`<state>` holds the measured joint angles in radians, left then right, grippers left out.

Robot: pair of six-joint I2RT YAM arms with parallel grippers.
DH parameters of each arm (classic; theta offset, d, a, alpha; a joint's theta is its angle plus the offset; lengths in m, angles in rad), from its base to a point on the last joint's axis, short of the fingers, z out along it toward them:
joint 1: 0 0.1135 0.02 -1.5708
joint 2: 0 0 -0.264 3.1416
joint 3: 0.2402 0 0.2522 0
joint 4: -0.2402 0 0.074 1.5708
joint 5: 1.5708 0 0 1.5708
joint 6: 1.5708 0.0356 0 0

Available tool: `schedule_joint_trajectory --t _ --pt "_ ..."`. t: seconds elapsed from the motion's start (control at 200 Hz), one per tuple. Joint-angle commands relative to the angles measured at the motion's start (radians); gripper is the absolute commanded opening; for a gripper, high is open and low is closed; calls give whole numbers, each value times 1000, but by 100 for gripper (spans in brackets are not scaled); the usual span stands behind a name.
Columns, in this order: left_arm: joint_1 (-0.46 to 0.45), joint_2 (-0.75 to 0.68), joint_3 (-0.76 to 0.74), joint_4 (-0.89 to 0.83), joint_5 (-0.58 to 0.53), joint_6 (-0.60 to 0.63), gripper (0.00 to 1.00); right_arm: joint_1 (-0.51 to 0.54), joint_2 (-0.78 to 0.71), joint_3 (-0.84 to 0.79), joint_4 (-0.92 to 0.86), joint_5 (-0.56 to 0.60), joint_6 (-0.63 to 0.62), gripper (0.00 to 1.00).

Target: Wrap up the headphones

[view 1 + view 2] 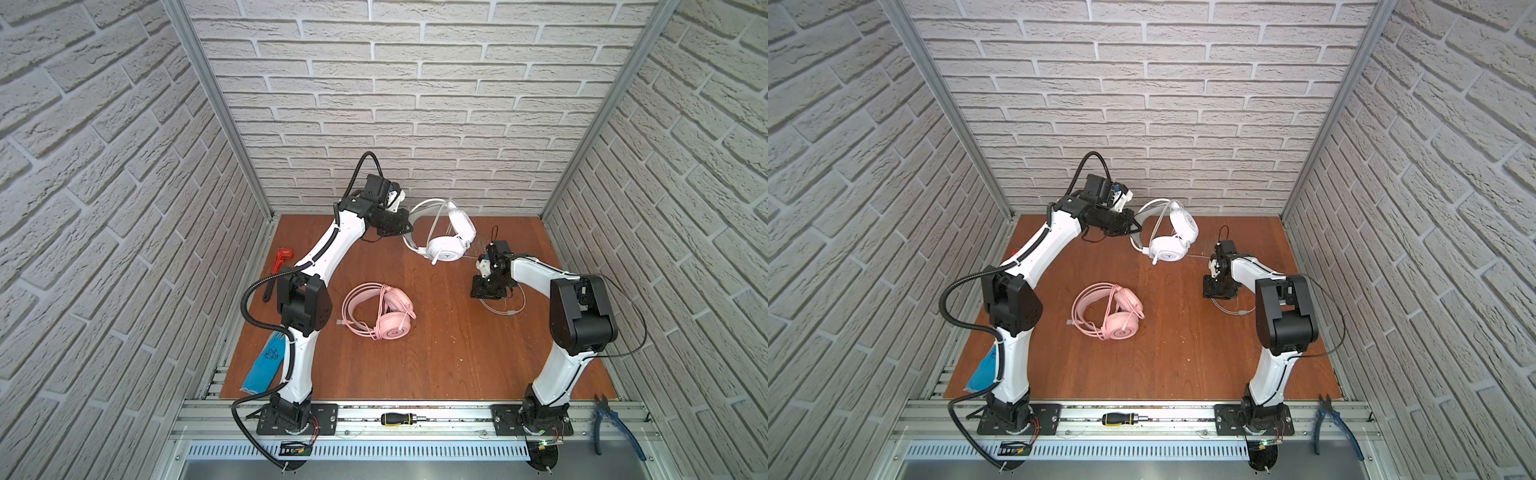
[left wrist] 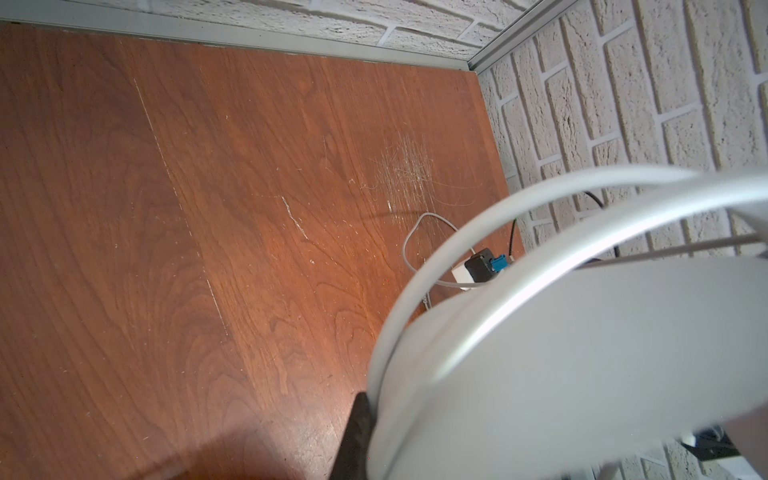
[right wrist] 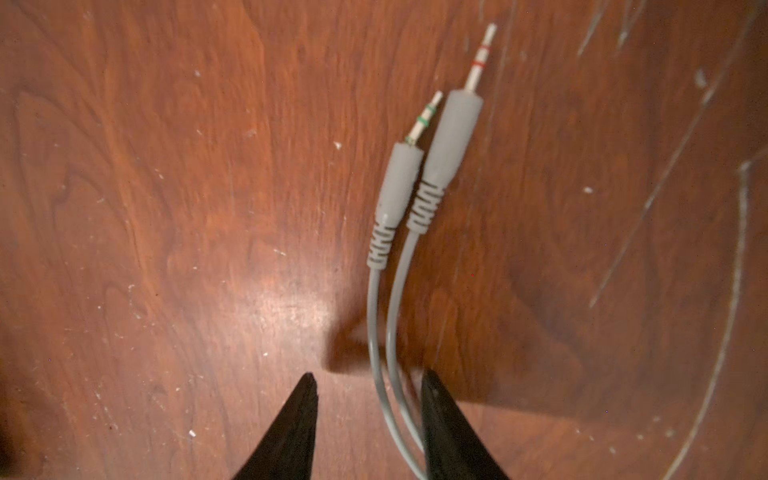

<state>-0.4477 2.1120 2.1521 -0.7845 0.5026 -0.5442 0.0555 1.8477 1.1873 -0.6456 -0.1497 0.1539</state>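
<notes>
Watching remotely, I see screwdriver and pliers lying on front rail. Pink headphones rest on wooden table near my left arm, cable looped along headband. Farther in, right gripper points down, fingers parted, white cable strands passing loose between them, jack plugs flat on wood beyond tips. At back, left gripper clenched on headband of white headphones, holding them raised above table.

Both top views look steeply down over the whole table — each wrist view faces it from nearer
</notes>
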Motion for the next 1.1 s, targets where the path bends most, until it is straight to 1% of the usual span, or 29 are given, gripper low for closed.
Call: schedule_joint_trajectory --t 0.0,0.07,0.145,0.245,0.44,0.535,0.655,0.83,0.955,1.095 --pt "6 -62 -3 69 32 -23 0 2 21 46 -58 56 -28 38" --pt "7 -60 -4 68 13 -29 0 6 40 59 -87 74 -39 27" --pt "15 -57 -5 68 -21 -52 0 13 54 56 -102 90 -49 19" --pt "31 -49 -9 81 -21 -92 0 22 52 31 -95 78 -46 16" --pt "40 -38 4 90 -29 -113 0 48 37 -13 -78 42 -37 12" --pt "45 -35 4 87 -55 -122 0 66 16 -23 -89 27 -54 6" --pt "54 -32 -1 84 -79 -142 0 72 -61 -40 -85 -58 -69 6" --pt "72 -22 -8 104 -108 -195 0 75 -216 -31 -98 -268 -134 5" --pt "83 -9 -5 124 -129 -236 0 85 -310 -7 -144 -337 -183 6" --pt "96 11 -6 159 -151 -284 0 93 -417 -15 -160 -432 -233 6"
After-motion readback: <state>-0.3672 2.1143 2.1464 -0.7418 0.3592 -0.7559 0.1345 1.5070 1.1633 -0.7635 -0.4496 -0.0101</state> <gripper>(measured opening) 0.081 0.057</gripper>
